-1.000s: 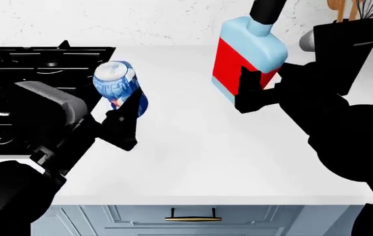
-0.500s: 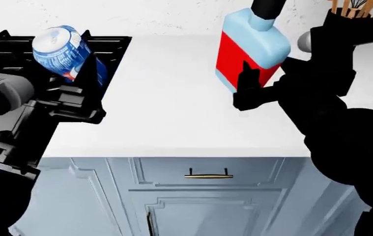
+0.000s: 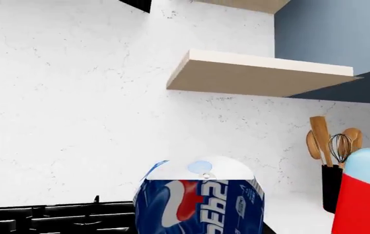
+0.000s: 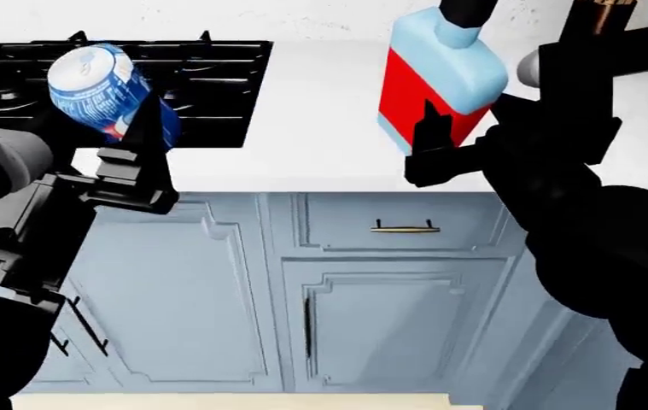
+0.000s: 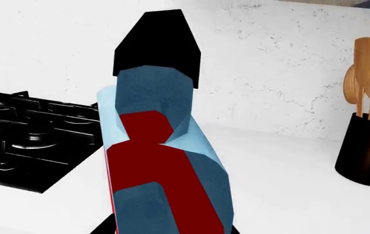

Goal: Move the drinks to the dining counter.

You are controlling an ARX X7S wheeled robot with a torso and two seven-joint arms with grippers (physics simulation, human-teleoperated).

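Both drinks lifted off worktop [image 4: 324, 111]. Left gripper [image 4: 142, 158] clamped on Pepsi can [image 4: 102, 90]: light, slick, dentable, take mid-body. Right gripper [image 4: 438, 149] pinching bottle [image 4: 438, 81] at label: rigid, prob heavier, top-heavy.

The worktop [image 4: 324, 120] has slid farther away, baring cabinet doors [image 4: 381, 299] below it.

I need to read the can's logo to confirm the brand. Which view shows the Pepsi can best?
The left wrist view: the Pepsi can fills the foreground with its logo and lettering facing the camera. The head view shows it smaller and tilted in the left gripper, mostly its silver top. The right wrist view doesn't show it.
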